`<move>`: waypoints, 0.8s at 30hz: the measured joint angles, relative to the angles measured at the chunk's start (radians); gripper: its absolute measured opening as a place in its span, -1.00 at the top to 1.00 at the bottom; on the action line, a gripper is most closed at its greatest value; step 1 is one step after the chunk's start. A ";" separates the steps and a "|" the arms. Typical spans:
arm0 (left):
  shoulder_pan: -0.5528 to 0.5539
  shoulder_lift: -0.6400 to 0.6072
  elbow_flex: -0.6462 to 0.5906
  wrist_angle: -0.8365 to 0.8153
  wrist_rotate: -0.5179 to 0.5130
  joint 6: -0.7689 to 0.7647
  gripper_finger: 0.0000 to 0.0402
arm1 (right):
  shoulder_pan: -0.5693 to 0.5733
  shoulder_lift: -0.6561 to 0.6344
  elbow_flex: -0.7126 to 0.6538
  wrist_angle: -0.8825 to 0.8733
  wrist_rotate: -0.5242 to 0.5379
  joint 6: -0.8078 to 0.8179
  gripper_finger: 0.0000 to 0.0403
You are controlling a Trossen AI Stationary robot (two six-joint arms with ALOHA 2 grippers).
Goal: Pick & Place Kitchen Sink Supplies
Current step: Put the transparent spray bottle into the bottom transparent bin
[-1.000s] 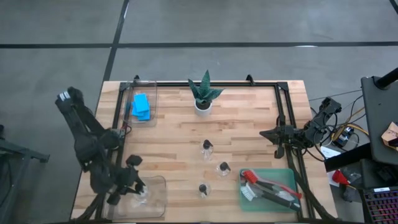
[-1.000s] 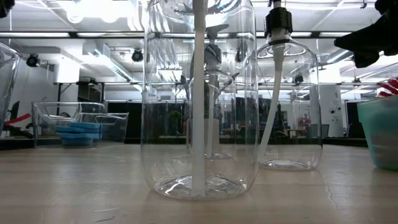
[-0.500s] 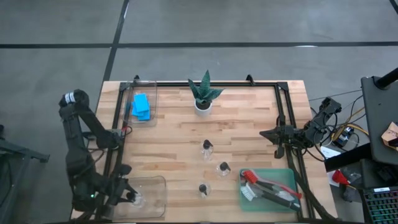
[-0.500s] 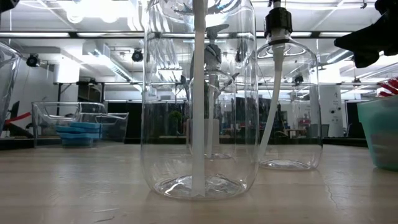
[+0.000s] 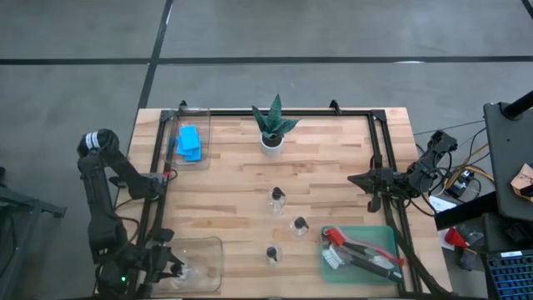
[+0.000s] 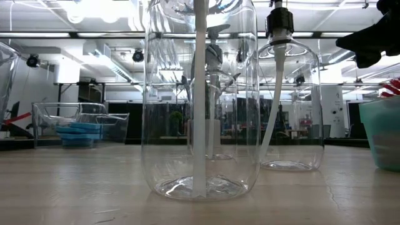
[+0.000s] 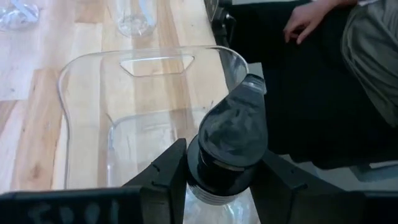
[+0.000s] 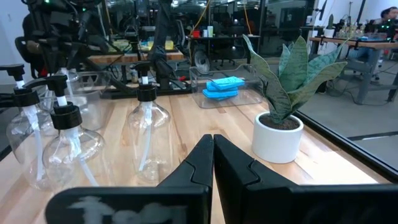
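Observation:
My left gripper (image 5: 172, 267) is at the table's near left corner, over the left end of a clear bin (image 5: 204, 260), shut on a small clear bottle with a black pump cap (image 7: 227, 144). Three more such bottles (image 5: 277, 198) (image 5: 299, 225) (image 5: 271, 254) stand on their bases mid-table; in the low view they stand close to the camera (image 6: 200, 100). Blue sponges (image 5: 190, 142) lie stacked in a far-left clear bin. Red and black brushes (image 5: 360, 252) lie in a green tray. My right gripper (image 5: 371, 182) waits shut at the right edge. My left gripper has the bottle by its black collar (image 7: 219, 182), just under the pump head, pinched between the two fingers (image 7: 168, 177). The bottle stands upright inside the clear bin's walls. Its body is hidden below the cap, so whether its base touches the bin floor does not show.
A green plant in a white pot (image 5: 272, 127) stands at the far middle. A black frame rail runs along the left, far and right sides of the table (image 5: 376, 150). A person's hand (image 7: 305, 22) shows beyond the table edge in the left wrist view.
My left gripper has moved with the bottle a short way toward the table's near left corner, over the left end of the clear bin, while the left arm folded back toward the left. The last half second shows only a slight shift.

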 joint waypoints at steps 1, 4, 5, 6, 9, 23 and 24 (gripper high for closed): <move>-0.004 0.004 0.000 0.001 -0.004 -0.010 0.33 | 0.000 0.000 0.000 0.000 0.000 0.000 0.96; -0.016 0.010 0.001 0.001 -0.014 -0.038 0.32 | 0.000 0.000 0.000 0.000 0.000 0.000 0.96; -0.017 0.010 0.000 0.003 -0.014 -0.051 0.32 | 0.000 0.000 0.000 0.000 0.000 0.000 0.96; -0.017 0.009 0.000 0.007 -0.013 -0.060 0.32 | 0.000 0.000 0.000 0.000 0.000 0.000 0.96; -0.018 0.009 -0.001 0.030 -0.002 -0.068 0.32 | 0.000 0.000 0.000 0.000 0.000 0.000 0.96; -0.019 0.012 -0.005 0.024 0.015 -0.124 -0.11 | 0.000 0.000 0.000 0.000 0.000 0.000 0.96; -0.019 0.012 -0.005 0.024 0.028 -0.133 -0.13 | 0.000 0.000 0.000 0.000 0.000 0.000 0.96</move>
